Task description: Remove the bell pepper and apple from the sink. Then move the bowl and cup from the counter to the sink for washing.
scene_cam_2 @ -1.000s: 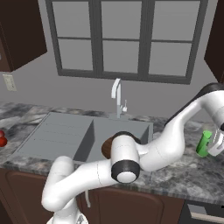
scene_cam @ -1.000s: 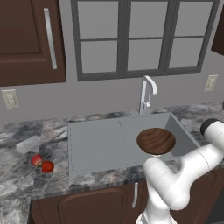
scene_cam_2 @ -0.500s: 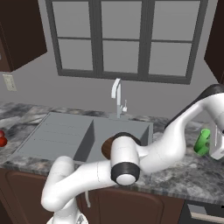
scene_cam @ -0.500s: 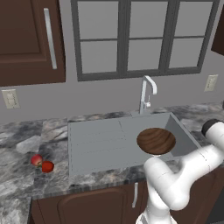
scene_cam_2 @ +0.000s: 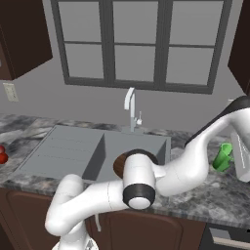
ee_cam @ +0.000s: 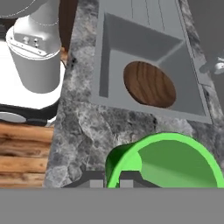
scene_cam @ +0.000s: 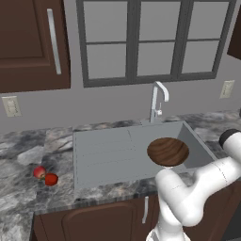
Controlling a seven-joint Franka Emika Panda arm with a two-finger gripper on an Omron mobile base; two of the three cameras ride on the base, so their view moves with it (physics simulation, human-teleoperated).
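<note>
Quick count: one wooden bowl [scene_cam: 168, 151], one green cup [scene_cam_2: 223, 156], one apple [scene_cam: 39, 172], one bell pepper [scene_cam: 51, 179], one sink [scene_cam: 103, 153], one faucet [scene_cam: 157, 100].

A dark marbled counter [scene_cam: 28, 155] is seen with two red fruits — an apple [scene_cam: 39, 172] and a bell pepper [scene_cam: 51, 179] — laid touching at its left.
</note>
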